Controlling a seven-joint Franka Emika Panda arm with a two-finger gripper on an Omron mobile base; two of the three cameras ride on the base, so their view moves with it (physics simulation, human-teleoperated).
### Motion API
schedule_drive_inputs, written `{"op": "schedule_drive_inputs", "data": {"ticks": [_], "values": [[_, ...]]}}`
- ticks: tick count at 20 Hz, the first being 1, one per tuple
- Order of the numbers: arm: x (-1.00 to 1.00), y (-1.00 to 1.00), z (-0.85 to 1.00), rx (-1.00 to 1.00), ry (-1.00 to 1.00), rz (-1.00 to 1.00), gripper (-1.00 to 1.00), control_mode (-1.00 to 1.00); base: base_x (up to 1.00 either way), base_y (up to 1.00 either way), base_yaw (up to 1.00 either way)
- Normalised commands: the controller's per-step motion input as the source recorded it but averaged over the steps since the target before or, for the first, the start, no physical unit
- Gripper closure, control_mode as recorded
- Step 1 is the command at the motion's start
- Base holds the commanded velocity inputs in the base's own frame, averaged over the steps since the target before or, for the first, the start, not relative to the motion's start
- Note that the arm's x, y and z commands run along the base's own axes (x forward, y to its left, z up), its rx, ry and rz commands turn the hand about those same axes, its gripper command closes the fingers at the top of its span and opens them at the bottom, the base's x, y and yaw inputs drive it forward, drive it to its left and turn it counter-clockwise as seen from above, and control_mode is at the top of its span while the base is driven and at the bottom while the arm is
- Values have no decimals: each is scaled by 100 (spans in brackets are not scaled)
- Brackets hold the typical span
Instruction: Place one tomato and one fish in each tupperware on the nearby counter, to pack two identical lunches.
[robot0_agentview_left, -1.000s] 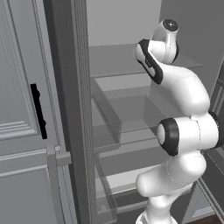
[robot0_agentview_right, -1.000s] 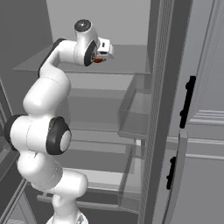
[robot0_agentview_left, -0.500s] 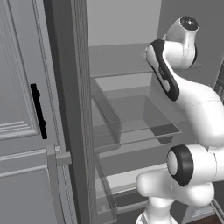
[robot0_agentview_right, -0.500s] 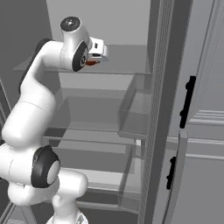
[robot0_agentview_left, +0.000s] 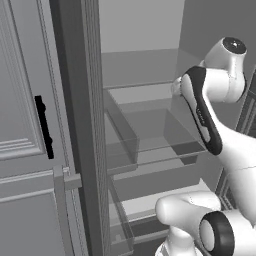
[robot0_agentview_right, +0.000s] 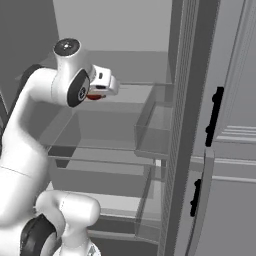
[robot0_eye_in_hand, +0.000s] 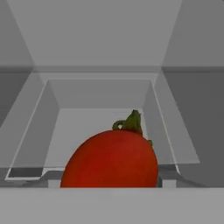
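A red tomato (robot0_eye_in_hand: 111, 157) with a green stalk bulks large at the bottom of the hand view, close against the camera and hiding the fingertips. From the right base view the same tomato (robot0_agentview_right: 94, 97) shows as a red patch tucked under the white hand, with my gripper (robot0_agentview_right: 100, 93) shut on it. The hand hangs in front of the upper glass shelf (robot0_agentview_right: 125, 95) of an open fridge, and the tomato is lifted off the shelf. Beyond the tomato lies a bare glass-walled shelf compartment (robot0_eye_in_hand: 100, 118).
Grey fridge shelves (robot0_agentview_left: 150, 150) stack below the hand. A door with clear bins (robot0_agentview_right: 155, 130) and a black handle (robot0_agentview_right: 214, 115) stands close on the right. On the left, a dark door edge (robot0_agentview_left: 80, 125) and a panelled door with a black handle (robot0_agentview_left: 44, 127) hem the opening.
The hand has drawn back and down out of the upper shelf with the tomato still in it, and the arm's upper joints have swung outward. The jaws have kept the same width.
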Motion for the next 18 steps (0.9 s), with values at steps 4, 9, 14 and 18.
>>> {"op": "schedule_drive_inputs", "data": {"ticks": [4,9,14,18], "values": [[-100,0,-88,-1,12,0,100,-100,0,0,0],[-90,2,-91,-3,17,0,100,-100,0,0,0],[-39,5,-40,0,23,0,100,-100,0,0,0],[-12,0,-4,0,6,0,100,-100,0,0,0]]}}
